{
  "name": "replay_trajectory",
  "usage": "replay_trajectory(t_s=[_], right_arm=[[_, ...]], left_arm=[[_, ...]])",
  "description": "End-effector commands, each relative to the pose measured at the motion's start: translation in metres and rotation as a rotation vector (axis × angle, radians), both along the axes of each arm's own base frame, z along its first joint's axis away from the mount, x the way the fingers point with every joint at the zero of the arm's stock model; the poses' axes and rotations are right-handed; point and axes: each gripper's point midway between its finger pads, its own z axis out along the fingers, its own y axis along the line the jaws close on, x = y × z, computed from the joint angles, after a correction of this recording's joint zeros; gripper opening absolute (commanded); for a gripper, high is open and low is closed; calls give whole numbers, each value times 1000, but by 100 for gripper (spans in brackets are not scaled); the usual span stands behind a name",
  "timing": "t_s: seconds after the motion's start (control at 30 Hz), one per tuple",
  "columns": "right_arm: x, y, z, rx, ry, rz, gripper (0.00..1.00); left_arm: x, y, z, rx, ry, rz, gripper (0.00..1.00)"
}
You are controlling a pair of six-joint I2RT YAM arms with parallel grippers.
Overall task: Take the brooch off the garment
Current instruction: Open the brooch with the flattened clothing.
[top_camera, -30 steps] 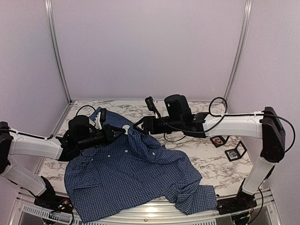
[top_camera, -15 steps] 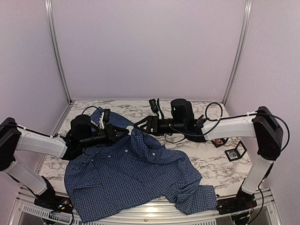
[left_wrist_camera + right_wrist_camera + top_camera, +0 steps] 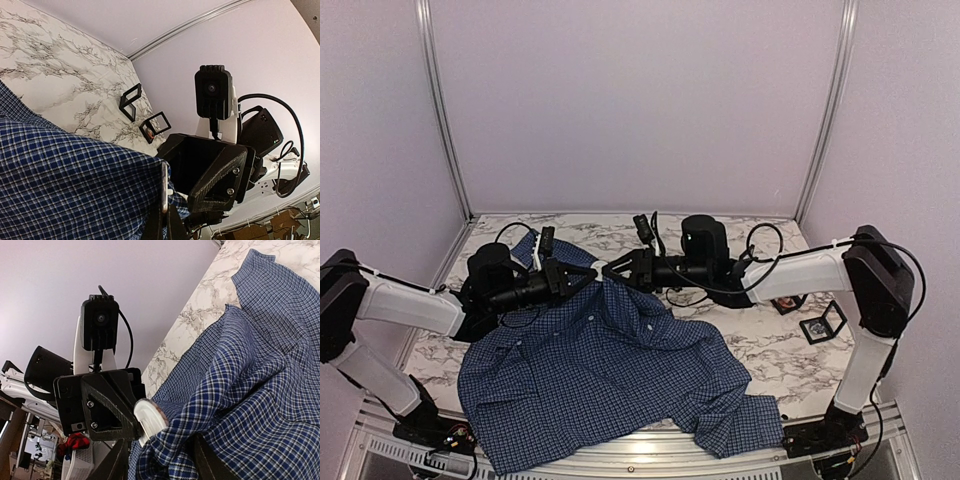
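Note:
The dark blue checked garment (image 3: 600, 370) lies spread over the near half of the table, its upper part lifted. My left gripper (image 3: 578, 281) is shut on the brooch (image 3: 600, 266), a small pale disc with an orange rim, and holds it above the table with the cloth. In the left wrist view the brooch (image 3: 164, 186) shows edge-on between my closed left gripper (image 3: 164, 220). My right gripper (image 3: 620, 267) faces it closely. In the right wrist view the brooch (image 3: 150, 421) sits just ahead, and my right gripper (image 3: 162, 452) is open with a fold of garment (image 3: 260, 390) between its fingers.
Two small black frames (image 3: 786, 300) (image 3: 823, 323) lie on the marble table (image 3: 770, 350) at the right, also in the left wrist view (image 3: 130, 101) (image 3: 155, 127). Cables loop over the right arm. Walls and metal posts close the back and sides.
My right gripper has moved left, closing in on the brooch. My left gripper has shifted slightly right and up with the brooch and cloth.

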Motion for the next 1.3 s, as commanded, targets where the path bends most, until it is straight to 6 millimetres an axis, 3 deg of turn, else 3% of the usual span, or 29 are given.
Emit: replay_trajectory(t_s=[0.0,0.27,0.77,1.03,1.27], right_arm=[[3,3,4,35,4,11,38],[5,4,5,49,17,8,29],[8,2,11,86,37,9,32],[9,4,9,81,46,13,17],[8,5,9,77,48,23,13]], left_arm=[[1,-4,11,-35,-36,-20,0],[0,-3,10,-31,-38,-22,0],[-1,-1,4,5,-54,-14,0],[-1,-1,6,12,-70,-13,0],[-2,-2,8,22,-88,-18,0]])
